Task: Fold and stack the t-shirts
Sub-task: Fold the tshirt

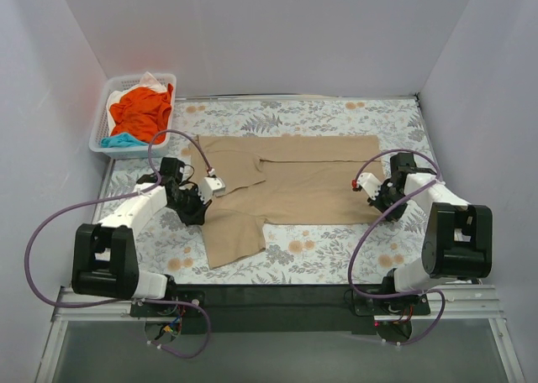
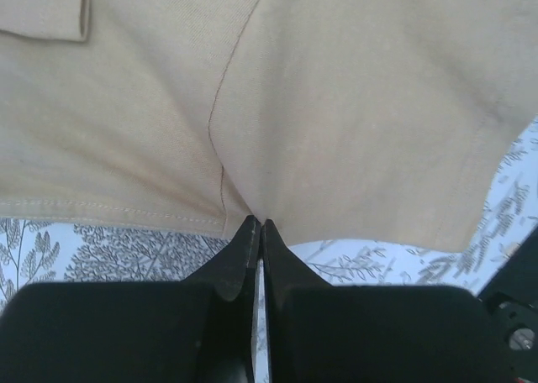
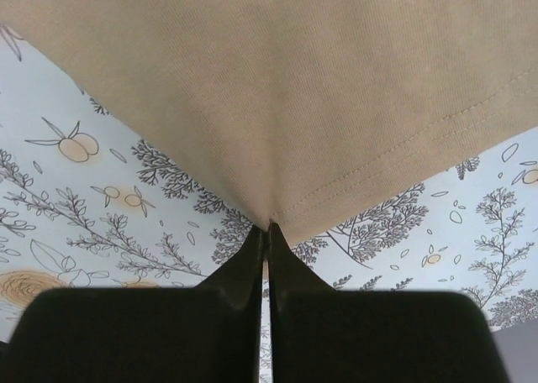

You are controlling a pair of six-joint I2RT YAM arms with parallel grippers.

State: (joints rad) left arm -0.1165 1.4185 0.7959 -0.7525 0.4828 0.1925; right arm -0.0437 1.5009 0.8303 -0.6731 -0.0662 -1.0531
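Observation:
A large tan t-shirt (image 1: 286, 186) lies spread across the floral table cover, one sleeve hanging toward the near edge. My left gripper (image 2: 257, 223) is shut, its tips pinching the tan t-shirt (image 2: 336, 106) at the seam by its left edge. At the shirt's right edge my right gripper (image 3: 267, 227) is shut too, pinching the hemmed corner of the tan t-shirt (image 3: 277, 81). In the top view the left gripper (image 1: 204, 200) and right gripper (image 1: 370, 191) sit at opposite ends of the shirt. An orange t-shirt (image 1: 141, 110) with teal and white pieces lies in the basket.
A white lattice basket (image 1: 99, 135) stands at the back left corner beside the white wall. White walls close in the table on the left, back and right. Purple cables loop from both arms over the cover (image 1: 336, 249).

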